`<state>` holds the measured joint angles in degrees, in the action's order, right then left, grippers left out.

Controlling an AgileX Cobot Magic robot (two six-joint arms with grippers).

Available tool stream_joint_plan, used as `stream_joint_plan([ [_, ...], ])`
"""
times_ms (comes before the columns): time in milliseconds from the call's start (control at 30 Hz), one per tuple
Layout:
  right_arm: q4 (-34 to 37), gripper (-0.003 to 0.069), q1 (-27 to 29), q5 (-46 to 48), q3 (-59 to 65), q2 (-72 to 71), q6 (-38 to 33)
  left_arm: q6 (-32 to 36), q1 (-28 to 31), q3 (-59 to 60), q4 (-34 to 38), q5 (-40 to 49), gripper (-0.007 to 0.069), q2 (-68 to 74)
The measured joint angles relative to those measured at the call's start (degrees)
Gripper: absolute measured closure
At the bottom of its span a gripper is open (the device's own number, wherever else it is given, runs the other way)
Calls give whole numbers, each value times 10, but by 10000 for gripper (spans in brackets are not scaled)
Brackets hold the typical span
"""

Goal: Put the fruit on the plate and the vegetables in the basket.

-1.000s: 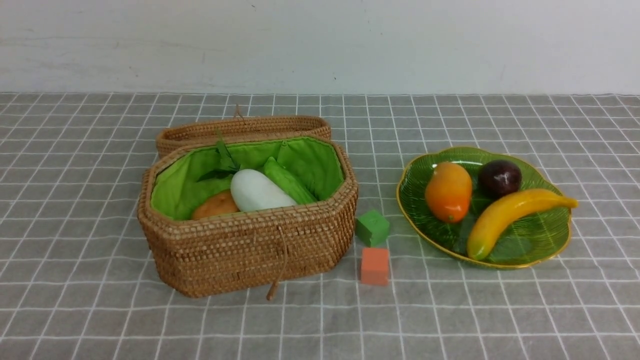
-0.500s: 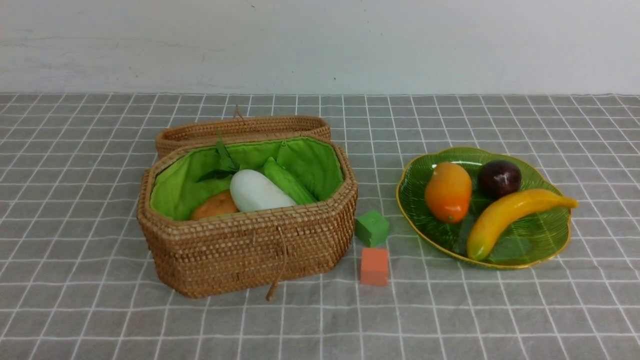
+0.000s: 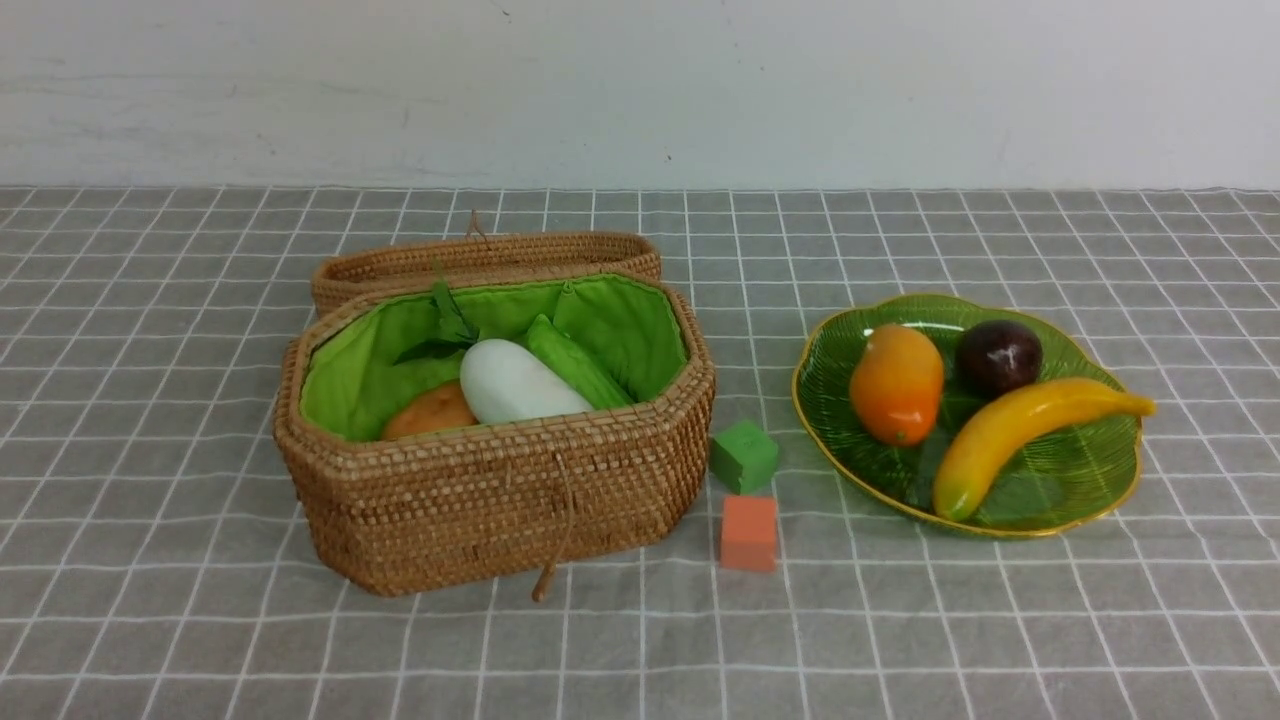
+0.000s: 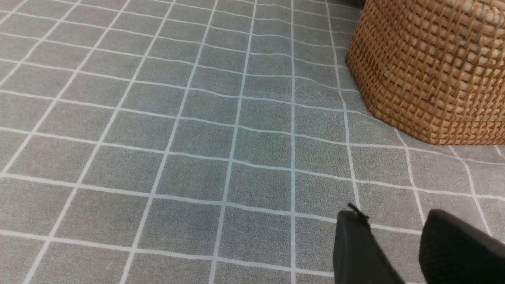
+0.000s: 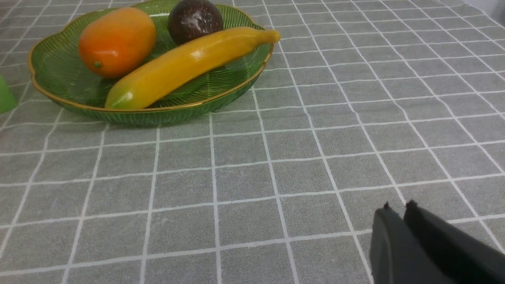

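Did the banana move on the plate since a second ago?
No. The banana lies across the green plate as before, its tip over the same spot of rim, and it stays just as close to the mango.

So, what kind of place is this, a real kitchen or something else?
Probably a staged tabletop for robot practice, not a kitchen. A grey grid tablecloth lies before a bare white wall. The basket and plate hold glossy toy food, and two foam-like cubes sit between them.
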<state>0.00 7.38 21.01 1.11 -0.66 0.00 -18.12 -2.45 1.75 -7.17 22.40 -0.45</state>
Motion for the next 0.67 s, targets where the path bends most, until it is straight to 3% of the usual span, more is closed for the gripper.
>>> stream_joint_plan([
  [667,0,585,0,0,0,0,0,0,0,0,0,0,386,0],
])
